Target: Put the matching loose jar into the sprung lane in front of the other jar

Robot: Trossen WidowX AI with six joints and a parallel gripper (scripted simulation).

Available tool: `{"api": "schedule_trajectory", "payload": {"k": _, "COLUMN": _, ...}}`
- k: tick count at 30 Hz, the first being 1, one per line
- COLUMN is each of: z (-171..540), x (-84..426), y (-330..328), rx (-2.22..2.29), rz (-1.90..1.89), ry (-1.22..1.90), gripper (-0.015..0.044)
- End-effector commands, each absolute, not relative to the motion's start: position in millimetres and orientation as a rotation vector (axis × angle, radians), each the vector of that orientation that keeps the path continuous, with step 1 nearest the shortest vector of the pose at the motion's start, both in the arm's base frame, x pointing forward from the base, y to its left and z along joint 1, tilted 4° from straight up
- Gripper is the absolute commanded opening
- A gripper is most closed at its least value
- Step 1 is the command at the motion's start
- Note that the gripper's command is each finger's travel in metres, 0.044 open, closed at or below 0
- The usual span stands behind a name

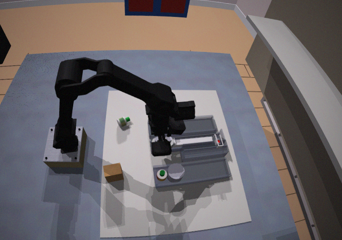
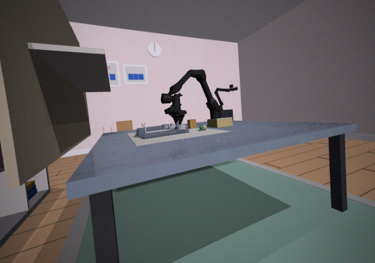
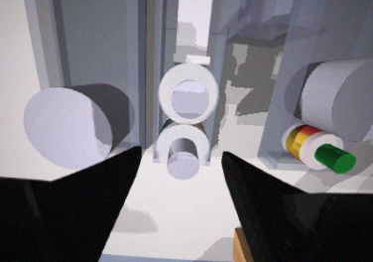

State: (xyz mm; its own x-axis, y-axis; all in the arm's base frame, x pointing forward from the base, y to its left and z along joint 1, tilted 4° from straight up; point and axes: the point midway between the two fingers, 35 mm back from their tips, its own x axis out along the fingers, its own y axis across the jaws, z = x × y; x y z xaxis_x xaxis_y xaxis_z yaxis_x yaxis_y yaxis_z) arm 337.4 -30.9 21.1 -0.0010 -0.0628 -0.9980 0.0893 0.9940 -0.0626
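My gripper is open, with one fingertip on each side of the front jar and gaps showing beside it. The front jar, white with a pale lilac cap, stands at the front end of the sprung lane. A matching rear jar stands directly behind it, close against the white pusher plate. The rear jar appears upright, but the front jar leans forward. The pusher's white bar runs back from the plate. The low front stop is hidden by the front jar.
A jar with a green cap and a wide lilac jar stand in the neighbouring lane. Another wide lilac jar stands in the opposite lane. A green-banded jar and an orange block are on the white mat.
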Motion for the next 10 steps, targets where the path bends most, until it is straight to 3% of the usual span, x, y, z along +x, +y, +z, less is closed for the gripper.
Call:
{"api": "schedule_trajectory", "payload": {"k": 1, "z": 23.7, "x": 330.7, "y": -30.2, "rx": 0.022, "rz": -0.123, "ry": 1.566, "gripper": 0.0303}}
{"api": "schedule_trajectory", "payload": {"k": 10, "z": 25.0, "x": 301.5, "y": -27.4, "rx": 0.022, "rz": -0.123, "ry": 1.568, "gripper": 0.0303}}
